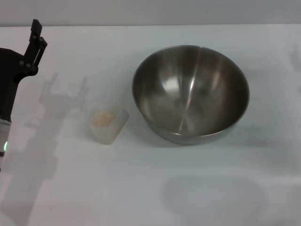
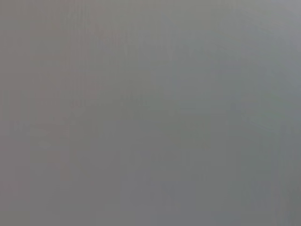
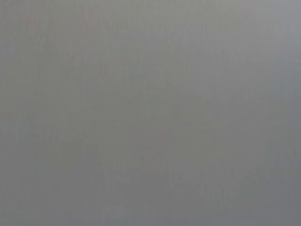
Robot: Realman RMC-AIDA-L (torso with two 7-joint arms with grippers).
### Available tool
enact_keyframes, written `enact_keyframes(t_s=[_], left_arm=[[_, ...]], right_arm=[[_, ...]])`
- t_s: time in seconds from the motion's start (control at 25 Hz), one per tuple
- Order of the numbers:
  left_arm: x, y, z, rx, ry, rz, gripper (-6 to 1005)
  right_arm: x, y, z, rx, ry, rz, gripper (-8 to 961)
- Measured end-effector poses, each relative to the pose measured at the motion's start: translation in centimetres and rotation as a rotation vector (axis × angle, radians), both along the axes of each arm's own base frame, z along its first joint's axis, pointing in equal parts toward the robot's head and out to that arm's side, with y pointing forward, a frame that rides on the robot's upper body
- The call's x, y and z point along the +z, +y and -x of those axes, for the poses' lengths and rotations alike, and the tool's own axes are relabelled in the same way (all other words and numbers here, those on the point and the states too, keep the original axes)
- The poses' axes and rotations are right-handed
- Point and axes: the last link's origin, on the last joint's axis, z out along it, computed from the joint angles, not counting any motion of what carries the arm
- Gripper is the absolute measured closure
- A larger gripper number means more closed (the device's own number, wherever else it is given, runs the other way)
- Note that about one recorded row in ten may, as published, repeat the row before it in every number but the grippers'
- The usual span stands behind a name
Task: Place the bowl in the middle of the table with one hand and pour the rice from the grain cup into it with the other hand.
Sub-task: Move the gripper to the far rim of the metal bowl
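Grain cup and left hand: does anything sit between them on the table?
No. In the head view only bare white table with shadows separates the left hand from the grain cup. The wrist views show nothing.

cup point(image 1: 109, 125) beside bowl point(image 1: 190, 94), gap btwn

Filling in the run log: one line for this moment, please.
bowl: empty, table centre | grain cup: upright, holds rice | left tool: far left, raised | right arm: unseen
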Motion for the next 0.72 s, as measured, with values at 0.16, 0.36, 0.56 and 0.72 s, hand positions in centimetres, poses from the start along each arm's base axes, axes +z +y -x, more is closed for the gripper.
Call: enact_keyframes(t_s=[0.16, 0.36, 0.56, 0.72], left_arm=[[0.0, 0.03, -0.06, -0.002, -0.002, 0.0, 170], [0.06, 0.04, -0.01, -0.002, 0.001, -0.001, 170], [0.05, 0.04, 0.01, -0.001, 0.001, 0.0, 170], [0.12, 0.08, 0.04, -0.002, 0.002, -0.001, 170]], right_arm=[[-0.05, 0.02, 0.06, 0.001, -0.004, 0.001, 226], [0.11, 0.0, 0.04, 0.0, -0.006, -0.008, 227], [0.19, -0.25, -0.1, 0.001, -0.011, -0.015, 227], [0.25, -0.4, -0.27, -0.005, -0.022, -0.018, 227]])
